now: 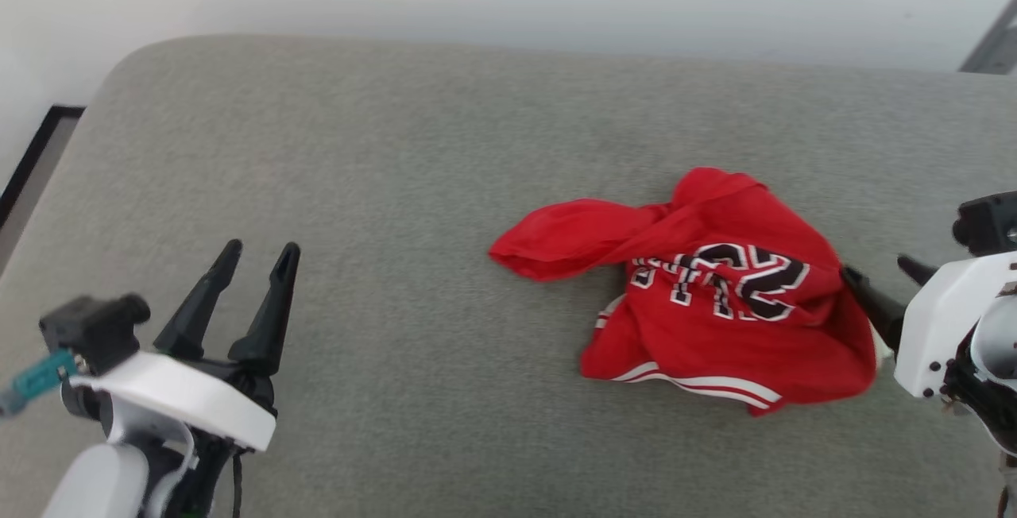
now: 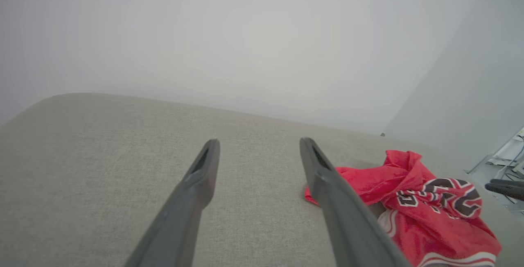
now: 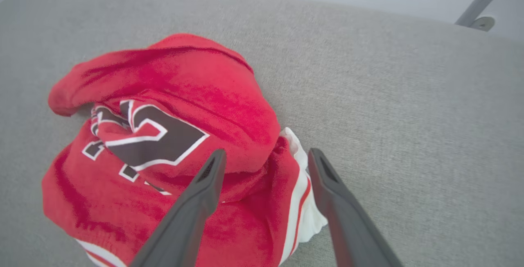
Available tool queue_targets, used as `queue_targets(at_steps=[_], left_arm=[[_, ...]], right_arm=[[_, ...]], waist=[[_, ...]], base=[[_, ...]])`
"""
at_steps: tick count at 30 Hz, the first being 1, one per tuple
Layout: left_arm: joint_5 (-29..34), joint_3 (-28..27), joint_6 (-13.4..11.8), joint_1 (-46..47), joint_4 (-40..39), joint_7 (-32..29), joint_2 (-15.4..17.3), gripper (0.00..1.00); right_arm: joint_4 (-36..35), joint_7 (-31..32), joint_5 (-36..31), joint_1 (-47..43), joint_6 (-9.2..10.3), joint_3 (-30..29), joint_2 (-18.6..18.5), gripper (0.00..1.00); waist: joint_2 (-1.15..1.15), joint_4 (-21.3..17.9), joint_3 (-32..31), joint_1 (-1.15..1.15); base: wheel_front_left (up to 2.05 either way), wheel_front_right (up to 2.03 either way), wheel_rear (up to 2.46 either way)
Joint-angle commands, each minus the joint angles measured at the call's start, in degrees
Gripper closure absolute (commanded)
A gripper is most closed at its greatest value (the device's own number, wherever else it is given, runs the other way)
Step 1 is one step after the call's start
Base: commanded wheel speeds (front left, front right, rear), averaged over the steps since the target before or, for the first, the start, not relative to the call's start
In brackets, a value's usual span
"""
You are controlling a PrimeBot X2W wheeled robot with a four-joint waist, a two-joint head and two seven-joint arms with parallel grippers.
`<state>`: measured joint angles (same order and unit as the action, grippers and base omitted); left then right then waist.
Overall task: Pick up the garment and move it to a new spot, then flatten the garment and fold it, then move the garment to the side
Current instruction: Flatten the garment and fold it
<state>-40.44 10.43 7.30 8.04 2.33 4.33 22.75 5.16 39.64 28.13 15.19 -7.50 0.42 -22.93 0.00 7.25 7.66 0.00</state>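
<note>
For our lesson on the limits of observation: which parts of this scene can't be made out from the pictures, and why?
1. Head view: crumpled folds hide most of the lettering on the jersey.
2. Head view: the right hand has its arm cut off by the right edge.
3. Right wrist view: the angle leaves it unclear whether its fingers touch the jersey.
4. Left wrist view: clutter at the right edge is too small and cut off.

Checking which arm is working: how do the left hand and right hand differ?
The left hand hangs over bare grey cushion, well clear of the jersey; the right hand is at the jersey's edge, poised over its white trim. The left hand points away from the robot; the right hand points sideways at the jersey. Both are open, holding nothing.
</note>
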Motion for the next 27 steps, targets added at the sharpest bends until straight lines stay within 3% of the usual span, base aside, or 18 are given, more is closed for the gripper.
queue_targets(at_steps=[1, 7, 16, 21, 27], left_arm=[[-1.61, 0.38, 0.11, 1.21, -0.70, -1.73, 0.79, 0.00], [-5.83, 2.84, 0.00, 4.75, -2.81, -12.88, 3.99, 0.00], [-10.41, 8.24, -1.67, 12.17, -2.64, -31.01, 5.83, 0.00], [-12.98, 11.17, -2.78, 16.64, 0.16, -39.68, 4.69, 0.00], [-15.45, 15.02, -4.24, 20.26, 3.26, -49.10, 3.40, 0.00]], right_arm=[[-1.31, -1.83, -0.67, -0.73, 0.03, -0.71, 0.81, 0.00], [-7.30, -12.55, -3.78, -2.89, 0.02, -2.83, 6.11, 0.00], [-11.24, -29.47, -12.33, -5.03, 0.02, -1.75, 13.08, 0.00], [-9.80, -36.62, -15.10, -5.04, 0.02, -1.18, 16.21, 0.00], [-7.53, -39.75, -15.35, -4.17, 0.02, -0.76, 18.32, 0.00]], waist=[[0.00, -1.80, -1.07, 0.00], [0.00, -6.32, -2.11, 0.00], [0.00, -12.67, -1.79, 0.00], [0.00, -15.88, -1.07, 0.00], [0.00, -19.26, 0.55, 0.00]], base=[[0.00, 0.00, 0.00], [0.00, 0.00, 0.00], [0.00, 0.00, 0.00], [0.00, 0.00, 0.00], [0.00, 0.00, 0.00]])
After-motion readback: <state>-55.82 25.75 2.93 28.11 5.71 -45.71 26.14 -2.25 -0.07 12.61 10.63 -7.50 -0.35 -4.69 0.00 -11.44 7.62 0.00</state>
